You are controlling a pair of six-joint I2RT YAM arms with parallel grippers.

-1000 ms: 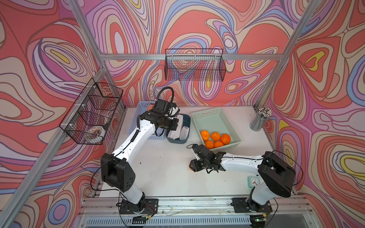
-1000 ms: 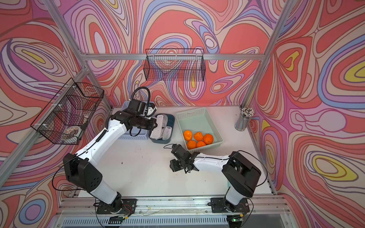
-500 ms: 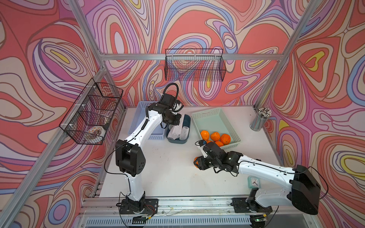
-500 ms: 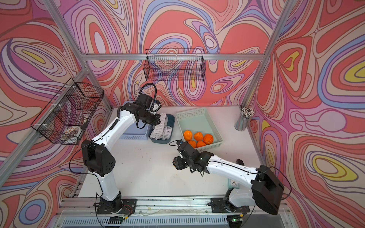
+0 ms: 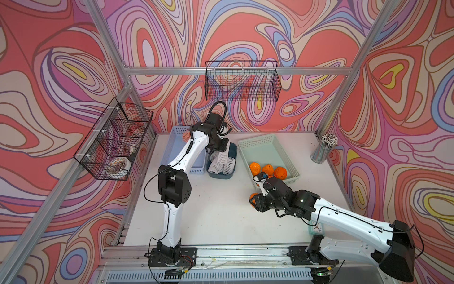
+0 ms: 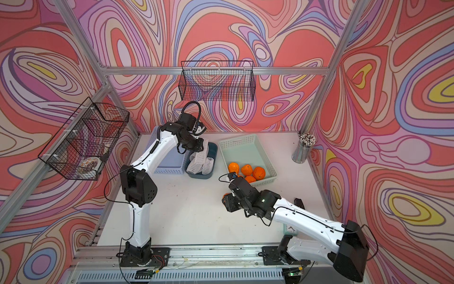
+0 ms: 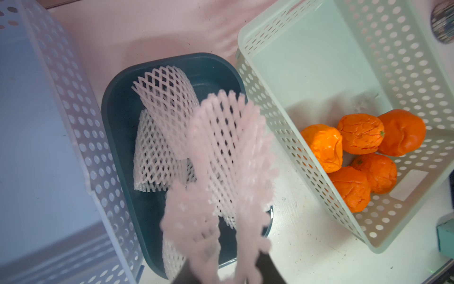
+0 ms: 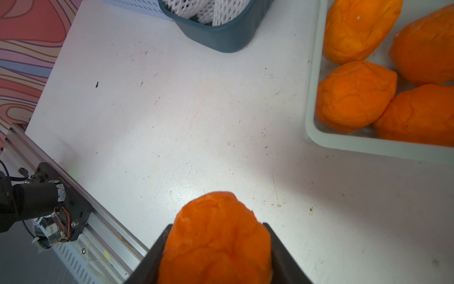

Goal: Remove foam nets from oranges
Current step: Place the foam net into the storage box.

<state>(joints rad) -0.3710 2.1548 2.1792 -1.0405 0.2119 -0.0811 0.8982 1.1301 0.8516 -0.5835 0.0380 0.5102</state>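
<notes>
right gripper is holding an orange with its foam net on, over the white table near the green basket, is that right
Not quite: the orange held in the right gripper is bare, with no foam net on it. The right wrist view shows plain dimpled skin between the jaws. The rest stands: it is over the white table, near the green basket.
</notes>
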